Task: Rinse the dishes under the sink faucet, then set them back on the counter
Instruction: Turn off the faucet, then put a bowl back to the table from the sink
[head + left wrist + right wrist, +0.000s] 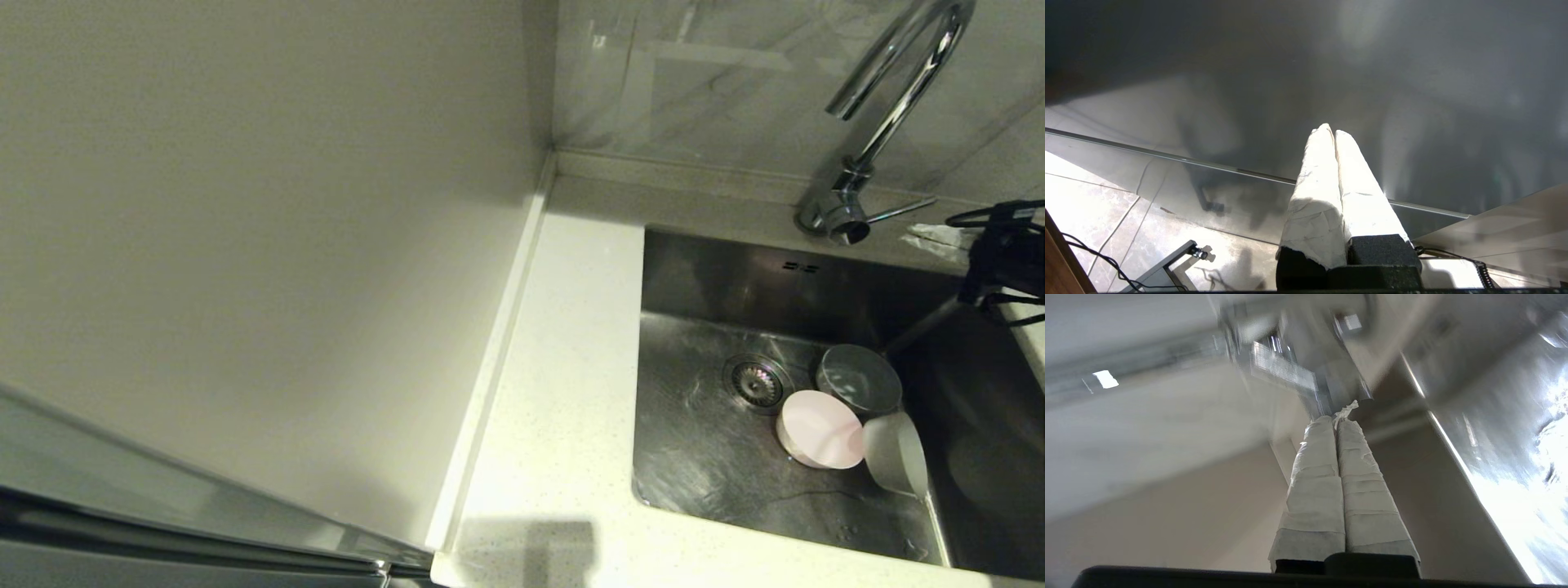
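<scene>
Three small bowls lie together in the steel sink, right of the drain strainer. The grey-blue bowl sits upright at the back. The pink bowl touches it in front, and the white bowl lies tipped on its side. The chrome faucet arches over the back rim, its lever pointing right. My right gripper hovers by that lever at the sink's back right corner, its taped fingers shut on a thin crumpled white tissue. My left gripper is shut, empty and parked low, out of the head view.
The cream counter runs along the sink's left side and front, bounded by a raised edge and a plain beige wall panel. Two overflow slots mark the sink's back wall. The left wrist view faces a dark steel panel above floor tiles.
</scene>
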{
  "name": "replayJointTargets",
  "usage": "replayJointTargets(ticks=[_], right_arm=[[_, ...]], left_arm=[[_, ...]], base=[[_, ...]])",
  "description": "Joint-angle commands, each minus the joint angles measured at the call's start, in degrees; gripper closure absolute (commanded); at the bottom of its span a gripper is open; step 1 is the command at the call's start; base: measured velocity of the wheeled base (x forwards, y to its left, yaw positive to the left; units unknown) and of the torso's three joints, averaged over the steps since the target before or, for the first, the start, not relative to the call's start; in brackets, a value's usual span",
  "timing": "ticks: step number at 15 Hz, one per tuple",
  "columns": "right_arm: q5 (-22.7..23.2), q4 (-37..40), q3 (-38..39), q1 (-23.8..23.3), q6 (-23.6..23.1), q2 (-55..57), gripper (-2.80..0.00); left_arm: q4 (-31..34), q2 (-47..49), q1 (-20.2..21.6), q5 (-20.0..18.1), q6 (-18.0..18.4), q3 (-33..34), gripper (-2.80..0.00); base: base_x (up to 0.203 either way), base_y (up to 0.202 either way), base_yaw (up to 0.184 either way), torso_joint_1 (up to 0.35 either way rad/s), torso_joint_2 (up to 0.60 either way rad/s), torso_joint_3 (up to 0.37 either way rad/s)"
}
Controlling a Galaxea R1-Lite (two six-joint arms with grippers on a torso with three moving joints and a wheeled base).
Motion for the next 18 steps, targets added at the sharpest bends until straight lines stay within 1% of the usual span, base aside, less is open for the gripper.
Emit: replayJointTargets(ticks=[1, 2, 3, 4, 5, 7, 8, 9, 10, 11, 12, 13, 15, 16, 18], right_arm=[[2.1, 0.2, 7.7, -1.5, -1.9, -9.3, 0.0], [2.9, 1.2, 11.0, -1.8, -4.4, -14.1, 0.0], [3.4, 3.8, 13.5, -2.0, -7.9, -19.5, 0.0], [3.8, 8.6, 14.7, -2.1, -12.1, -24.8, 0.0], [4.0, 16.9, 15.0, -2.2, -18.0, -30.7, 0.0], [3.2, 43.9, 12.2, -2.2, -33.5, -39.1, 0.0], [1.6, 57.9, 10.0, -2.1, -45.0, -42.3, 0.0], [-1.1, 68.2, 8.7, -1.5, -57.9, -45.1, 0.0], [-5.5, 75.2, 8.8, -0.3, -67.9, -48.0, 0.0], [-11.0, 78.0, 10.5, 1.5, -73.5, -50.1, 0.0], [-13.6, 77.3, 13.4, 3.0, -76.2, -50.6, 0.0], [-14.8, 73.6, 16.4, 3.7, -78.0, -50.5, 0.0], [-15.9, 62.5, 23.5, 4.5, -81.6, -49.2, 0.0], [-16.7, 54.8, 27.6, 4.9, -83.9, -47.6, 0.0], [-18.6, 46.2, 30.2, 7.4, -85.7, -41.3, 0.0]], left_arm=[[0.0, -0.2, 0.0, 0.0, -0.1, 0.0, 0.0], [0.0, -0.2, 0.0, 0.0, -0.1, 0.0, 0.0], [0.0, -0.2, -0.1, 0.0, -0.1, 0.0, 0.0], [0.0, -0.2, 0.0, 0.0, -0.1, 0.0, 0.0], [0.0, -0.2, -0.1, 0.0, -0.1, 0.0, 0.0], [0.0, -0.2, 0.0, 0.0, -0.1, 0.0, 0.0], [0.0, -0.2, 0.0, 0.0, -0.1, 0.0, 0.0], [0.0, -0.2, 0.0, 0.0, -0.1, 0.0, 0.0], [0.0, -0.2, 0.0, 0.0, -0.1, 0.0, 0.0], [0.0, -0.2, 0.0, 0.0, -0.1, 0.0, 0.0], [0.0, -0.3, -0.1, 0.0, -0.1, 0.0, 0.0], [0.0, -0.2, 0.0, 0.0, 0.0, 0.0, 0.0], [0.0, -0.2, 0.0, 0.0, -0.1, 0.0, 0.0], [0.0, -0.2, 0.0, 0.0, -0.1, 0.0, 0.0], [0.0, -0.2, 0.0, 0.0, -0.1, 0.0, 0.0]], base=[[0.0, 0.0, 0.0, 0.0, 0.0, 0.0], [0.0, 0.0, 0.0, 0.0, 0.0, 0.0], [0.0, 0.0, 0.0, 0.0, 0.0, 0.0], [0.0, 0.0, 0.0, 0.0, 0.0, 0.0], [0.0, 0.0, 0.0, 0.0, 0.0, 0.0], [0.0, 0.0, 0.0, 0.0, 0.0, 0.0], [0.0, 0.0, 0.0, 0.0, 0.0, 0.0], [0.0, 0.0, 0.0, 0.0, 0.0, 0.0], [0.0, 0.0, 0.0, 0.0, 0.0, 0.0], [0.0, 0.0, 0.0, 0.0, 0.0, 0.0], [0.0, 0.0, 0.0, 0.0, 0.0, 0.0], [0.0, 0.0, 0.0, 0.0, 0.0, 0.0], [0.0, 0.0, 0.0, 0.0, 0.0, 0.0], [0.0, 0.0, 0.0, 0.0, 0.0, 0.0], [0.0, 0.0, 0.0, 0.0, 0.0, 0.0]])
